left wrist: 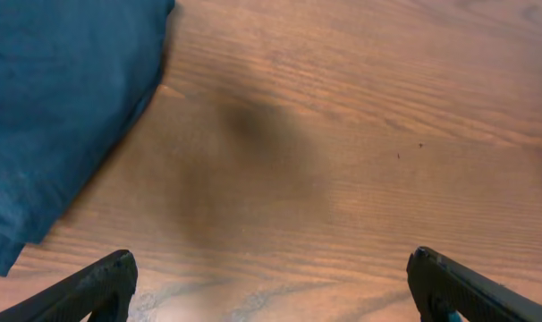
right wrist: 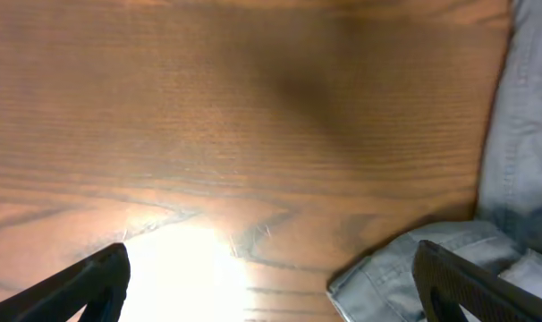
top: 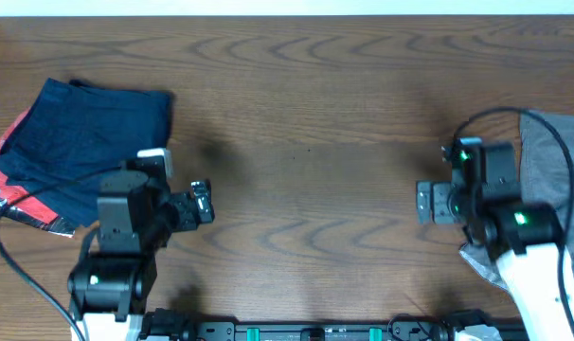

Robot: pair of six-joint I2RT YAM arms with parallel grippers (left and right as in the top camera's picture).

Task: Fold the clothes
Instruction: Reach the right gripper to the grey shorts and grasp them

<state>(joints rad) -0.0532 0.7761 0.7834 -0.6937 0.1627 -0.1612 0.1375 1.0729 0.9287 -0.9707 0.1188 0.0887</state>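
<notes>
The grey shorts point(top: 558, 180) lie crumpled at the right edge of the table, partly under my right arm. In the right wrist view the shorts point(right wrist: 521, 161) fill the right side, with a hemmed corner at the bottom. My right gripper point(right wrist: 271, 277) is open and empty, its right finger over that corner; in the overhead view the right gripper point(top: 425, 202) sits just left of the shorts. My left gripper point(top: 203, 201) is open and empty over bare wood; in the left wrist view the left gripper point(left wrist: 271, 286) has nothing between its fingers.
A folded navy-blue garment point(top: 88, 142) lies at the far left, and also shows in the left wrist view point(left wrist: 56, 98). A red garment with black edge point(top: 12, 194) lies under it. The wooden table point(top: 315, 142) spans the view between the arms.
</notes>
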